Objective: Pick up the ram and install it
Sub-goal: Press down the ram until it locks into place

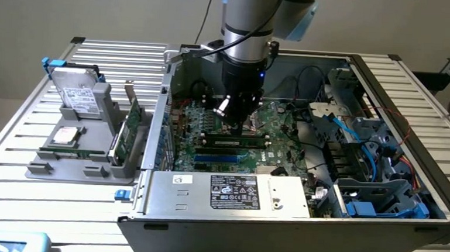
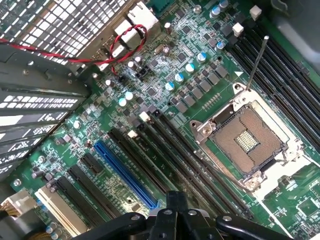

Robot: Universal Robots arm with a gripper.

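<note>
- You get even, soft room light in the exterior view; the slatted metal table (image 1: pixel 20 154) reads bright and pale, close to washed out along its slats.
- Inside the open computer case (image 1: pixel 298 221) it is dimmer, and the arm (image 1: pixel 251 28) darkens the motherboard (image 1: pixel 276 120) beneath it.
- A small white glint shows at the gripper (image 1: pixel 237 118), possibly a lamp or a reflection.
- In the wrist view you see the CPU socket (image 2: pixel 250 142) and capacitors sharply, with light catching their metal tops.
- The gripper's dark body (image 2: pixel 175 222) sits close to the lens and looks soft; the grille (image 2: pixel 65 25) glows bright from behind.
</note>
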